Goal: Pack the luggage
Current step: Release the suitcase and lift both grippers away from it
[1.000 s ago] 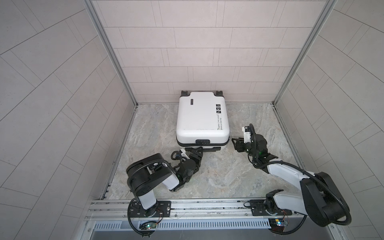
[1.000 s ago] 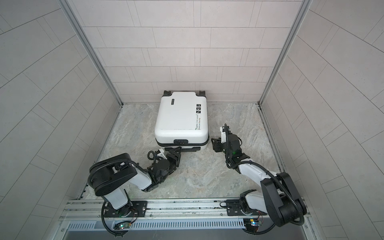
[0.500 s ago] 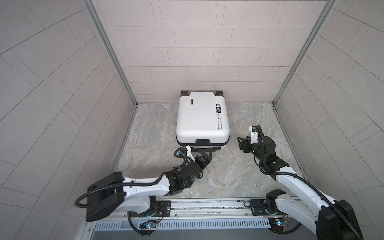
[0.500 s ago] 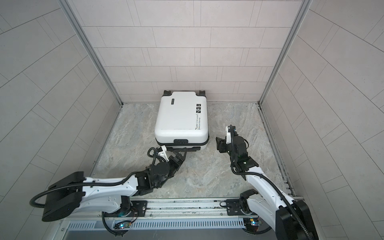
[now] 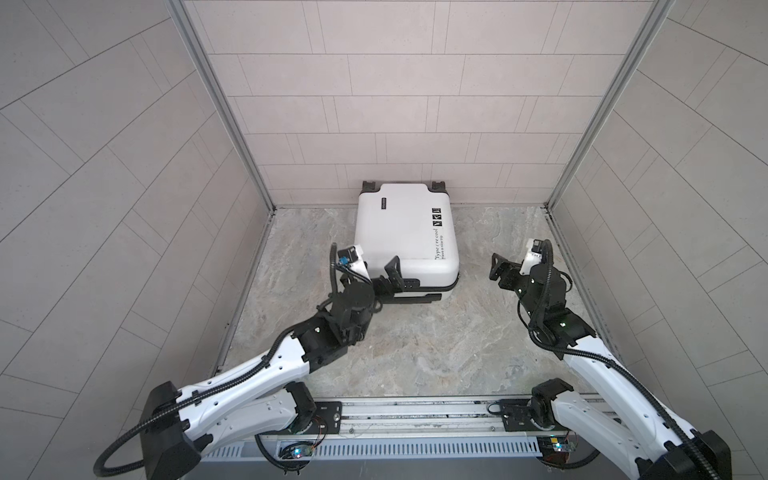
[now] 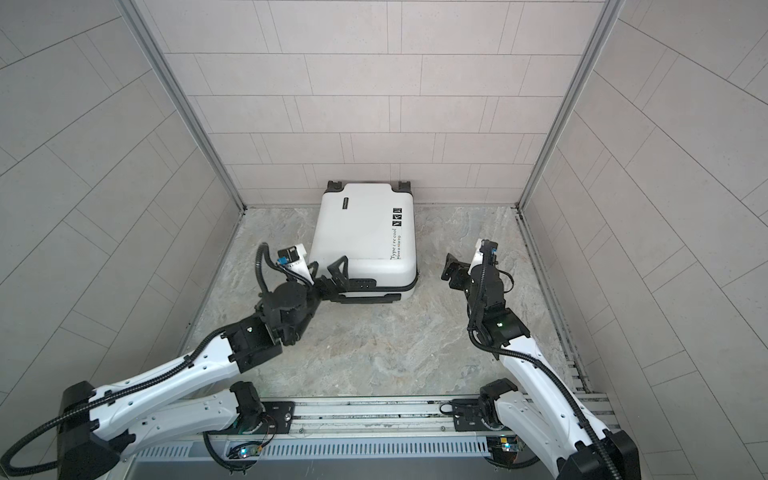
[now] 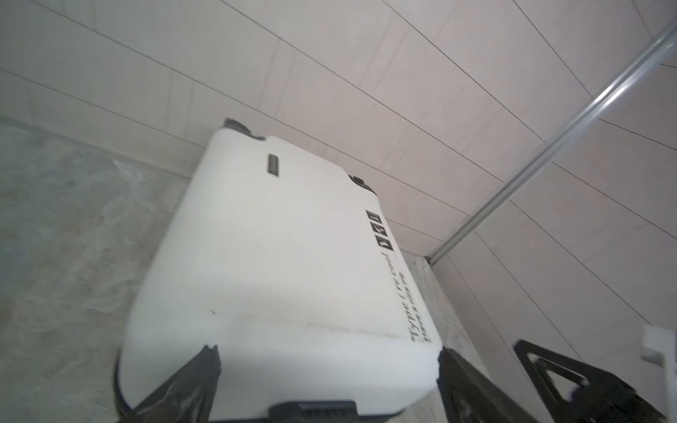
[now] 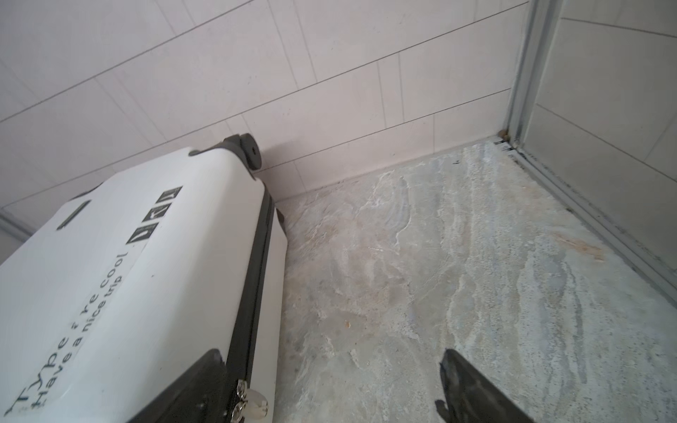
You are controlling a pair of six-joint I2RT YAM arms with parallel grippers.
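The luggage (image 5: 405, 232) (image 6: 365, 237) is a white hard-shell case with black wheels. It lies flat and zipped shut on the stone floor, wheels against the back wall. My left gripper (image 5: 386, 278) (image 6: 328, 274) is open at its front left corner, by the black handle (image 7: 311, 406). In the left wrist view the gripper (image 7: 326, 355) has its fingers spread wide in front of the shell (image 7: 285, 256); I cannot tell if they touch it. My right gripper (image 5: 505, 270) (image 6: 457, 272) (image 8: 331, 357) is open and empty over bare floor, right of the case (image 8: 146, 274).
Tiled walls close in the stone floor (image 5: 415, 340) at the back and both sides, with metal posts (image 5: 582, 124) in the corners. The arms' base rail (image 5: 415, 415) runs along the front edge. Silver zipper pulls (image 8: 249, 403) hang at the case's front right corner.
My left arm has stretched forward from a folded pose to the case's front left corner. The right arm has shifted right and back a little. Both grippers have opened wider.
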